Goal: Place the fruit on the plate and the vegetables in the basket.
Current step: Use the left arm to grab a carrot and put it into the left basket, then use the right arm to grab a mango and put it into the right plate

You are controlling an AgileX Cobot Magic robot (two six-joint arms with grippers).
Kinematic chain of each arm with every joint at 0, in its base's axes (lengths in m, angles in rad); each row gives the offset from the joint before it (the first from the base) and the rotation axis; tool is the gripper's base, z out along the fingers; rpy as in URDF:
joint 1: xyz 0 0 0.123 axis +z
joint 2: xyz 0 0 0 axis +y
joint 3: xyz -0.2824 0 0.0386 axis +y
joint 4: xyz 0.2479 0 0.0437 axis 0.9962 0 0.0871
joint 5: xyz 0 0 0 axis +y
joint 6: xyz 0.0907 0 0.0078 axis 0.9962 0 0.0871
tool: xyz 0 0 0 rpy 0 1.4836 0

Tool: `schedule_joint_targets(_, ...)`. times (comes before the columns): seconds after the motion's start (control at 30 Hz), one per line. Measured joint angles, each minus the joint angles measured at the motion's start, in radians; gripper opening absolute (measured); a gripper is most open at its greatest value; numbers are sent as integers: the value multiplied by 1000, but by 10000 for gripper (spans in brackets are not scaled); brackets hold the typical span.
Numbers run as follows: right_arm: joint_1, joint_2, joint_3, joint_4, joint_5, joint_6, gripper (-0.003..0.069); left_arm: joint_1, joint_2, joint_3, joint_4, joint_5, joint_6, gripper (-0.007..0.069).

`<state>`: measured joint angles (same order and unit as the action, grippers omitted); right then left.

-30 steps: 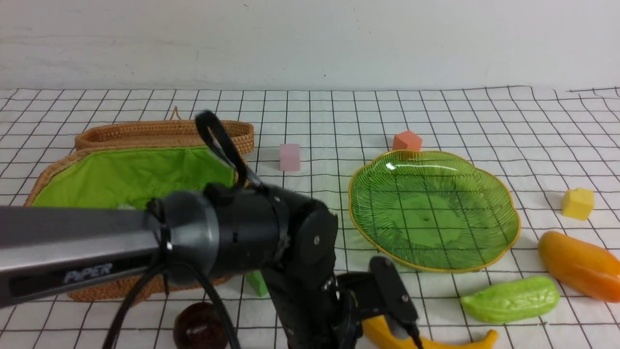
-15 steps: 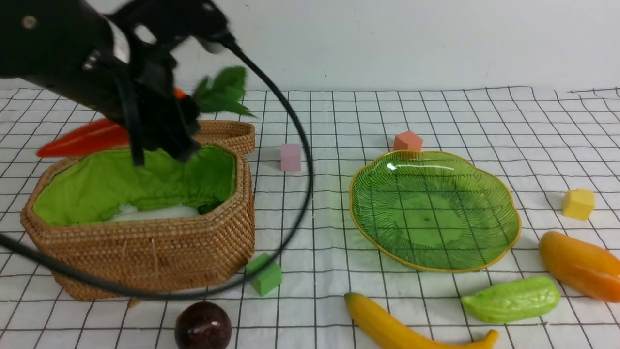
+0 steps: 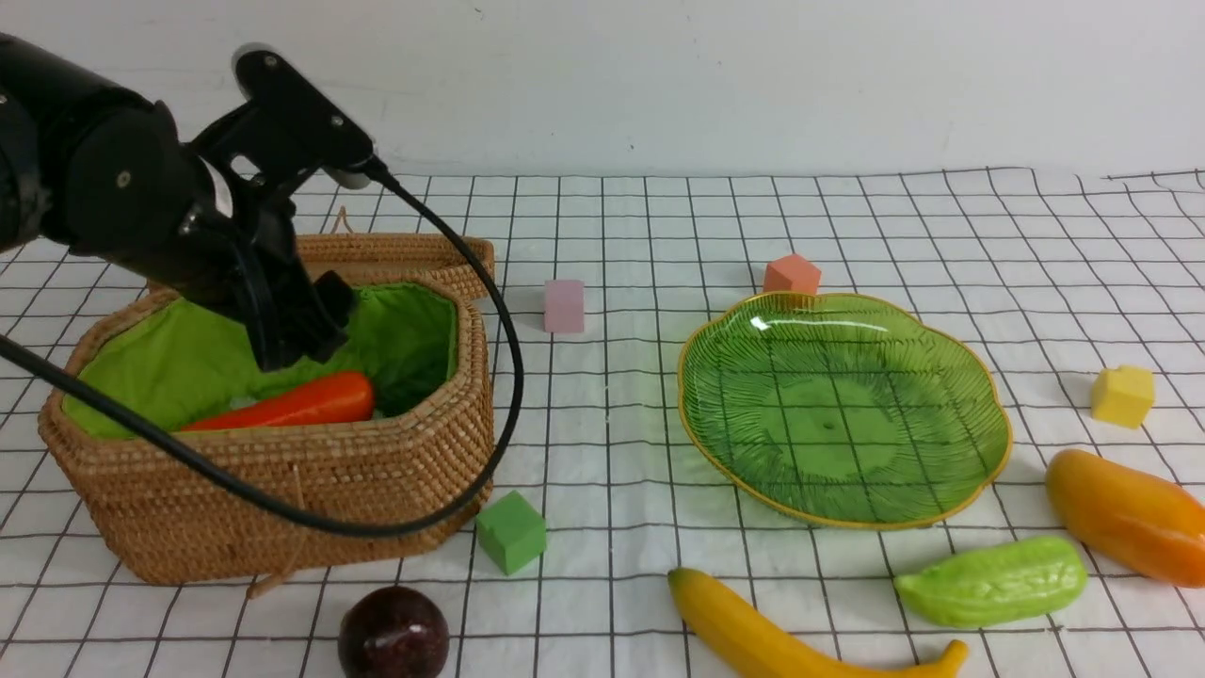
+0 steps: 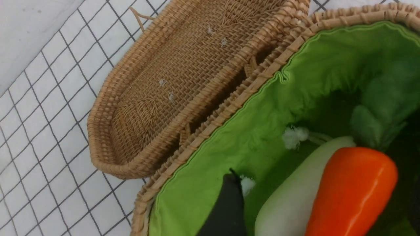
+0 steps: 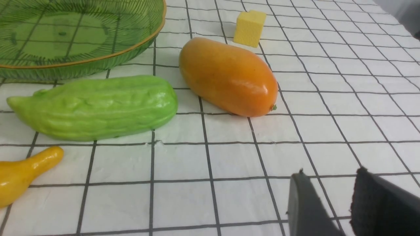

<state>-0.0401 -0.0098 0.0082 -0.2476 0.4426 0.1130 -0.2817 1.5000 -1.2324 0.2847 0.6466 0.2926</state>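
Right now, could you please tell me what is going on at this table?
The robot is sorting toy produce. Its left arm hangs over the basket, jaws open, above the red-orange carrot, which lies inside on the white vegetable. The green gourd is on the cloth. The plate is empty: banana, mango and plum lie on the cloth. The right arm has its jaws narrowly parted and empty, near the mango.

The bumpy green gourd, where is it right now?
In the front view the gourd lies on the cloth at the robot's right, just nearer than the plate, between the banana and the mango.
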Motion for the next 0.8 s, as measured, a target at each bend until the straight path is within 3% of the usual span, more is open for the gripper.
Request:
schedule_joint_targets(0.2,0,0,0,0,0,0,242,0,-203,3,-8,132,-8,611)
schedule_joint_targets(0.27,0,0,0,0,0,0,242,0,-302,3,-19,189,-39,552)
schedule_joint_targets(0.3,0,0,0,0,0,0,242,0,-401,3,-31,254,-96,481)
schedule_joint_targets(0.33,0,0,0,0,0,0,242,0,-412,3,-31,263,-104,481)
schedule_joint_targets(0.5,0,0,0,0,0,0,242,0,-692,108,-62,479,-263,179)
schedule_joint_targets(0.53,0,0,0,0,0,0,242,0,-704,118,-66,485,-269,165)
schedule_joint_targets(0.57,0,0,0,0,0,0,242,0,-800,219,-85,505,-293,50)
schedule_joint_targets(0.63,0,0,0,0,0,0,242,0,-874,282,-108,486,-308,0)
schedule_joint_targets(0.8,0,0,0,0,0,0,242,0,-1148,607,-309,150,-379,-13)
